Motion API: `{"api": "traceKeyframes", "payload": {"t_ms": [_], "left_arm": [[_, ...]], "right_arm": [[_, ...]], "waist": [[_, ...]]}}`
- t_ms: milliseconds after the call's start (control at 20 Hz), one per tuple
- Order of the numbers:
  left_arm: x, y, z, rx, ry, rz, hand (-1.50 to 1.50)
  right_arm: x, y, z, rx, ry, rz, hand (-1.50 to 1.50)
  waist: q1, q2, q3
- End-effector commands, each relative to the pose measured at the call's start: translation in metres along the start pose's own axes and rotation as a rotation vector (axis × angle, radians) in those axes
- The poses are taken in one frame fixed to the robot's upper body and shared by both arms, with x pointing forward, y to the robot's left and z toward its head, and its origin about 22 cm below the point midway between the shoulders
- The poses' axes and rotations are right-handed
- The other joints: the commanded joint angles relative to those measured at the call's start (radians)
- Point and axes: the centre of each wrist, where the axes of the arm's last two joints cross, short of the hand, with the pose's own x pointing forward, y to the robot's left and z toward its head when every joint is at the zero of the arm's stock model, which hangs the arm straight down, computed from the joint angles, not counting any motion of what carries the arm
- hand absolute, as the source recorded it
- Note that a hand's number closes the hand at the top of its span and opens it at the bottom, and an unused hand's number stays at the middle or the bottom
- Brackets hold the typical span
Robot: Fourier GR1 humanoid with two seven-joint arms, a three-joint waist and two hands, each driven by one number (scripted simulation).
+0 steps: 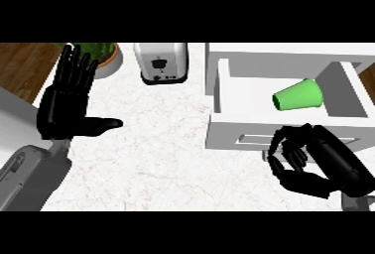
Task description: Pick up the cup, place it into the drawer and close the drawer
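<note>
The counter [168, 149] is pale white marble with faint veining, and most of it lies bare to the left of the drawer [221, 84]. The drawer is a white box pulled open at the counter's right side. Its front panel faces the near edge and has a bar handle [253, 139] standing out from it.

Inside the drawer lies the green cup [299, 95]. It is tipped on its side with its open mouth turned toward the drawer's right wall, and it rests toward the right half of the compartment. Nothing touches it.

Just in front of the drawer's front panel, at its right end, hangs the right hand [300, 173]. Its fingers are curled inward with nothing in them. From here I can't tell whether the fingertips actually meet the panel.

Well to the left of the drawer, across the open marble, the left hand [66, 111] rests at the counter's edge. It is spread flat with its fingers up and its thumb out toward the drawer, and it holds nothing. Its grey forearm [29, 176] runs down below it.

Just left of the drawer's far corner stands a white toaster [162, 62] with a dark base. Farther left is a potted plant [99, 49]. Beyond the counter's far left edge there is brown wooden floor [26, 64].
</note>
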Motion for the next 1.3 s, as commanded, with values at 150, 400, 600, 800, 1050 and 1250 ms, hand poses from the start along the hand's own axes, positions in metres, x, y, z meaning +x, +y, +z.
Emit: {"api": "traceKeyframes", "payload": {"t_ms": [150, 400, 600, 800, 1050, 1250], "left_arm": [[0.010, 0.052, 0.025, 0.034, -0.006, -0.005, -1.50], [0.027, 0.061, 0.030, 0.033, -0.009, -0.003, -1.50], [0.006, 0.074, 0.056, 0.022, 0.012, 0.005, -1.50], [0.024, 0.078, 0.068, -0.003, 0.010, -0.002, -1.50], [0.031, 0.099, 0.054, 0.027, -0.004, 0.015, -1.50], [0.019, 0.093, 0.066, -0.005, -0.005, 0.003, -1.50]], "right_arm": [[-0.036, 0.049, -0.031, 0.088, 0.027, 0.166, 1.50], [-0.065, 0.089, -0.046, 0.107, 0.079, 0.191, -1.50], [-0.074, 0.064, -0.074, 0.160, 0.118, 0.249, -1.50], [-0.095, 0.066, -0.098, 0.171, 0.148, 0.243, -1.50], [-0.119, 0.074, -0.115, 0.145, 0.148, 0.196, -1.50], [-0.126, 0.061, -0.133, 0.174, 0.172, 0.155, -1.50]], "waist": [[-0.015, 0.005, 0.000], [-0.017, 0.004, 0.000], [-0.022, 0.004, 0.000], [-0.009, 0.004, 0.001], [-0.013, 0.008, 0.001], [0.000, 0.011, 0.001]]}}
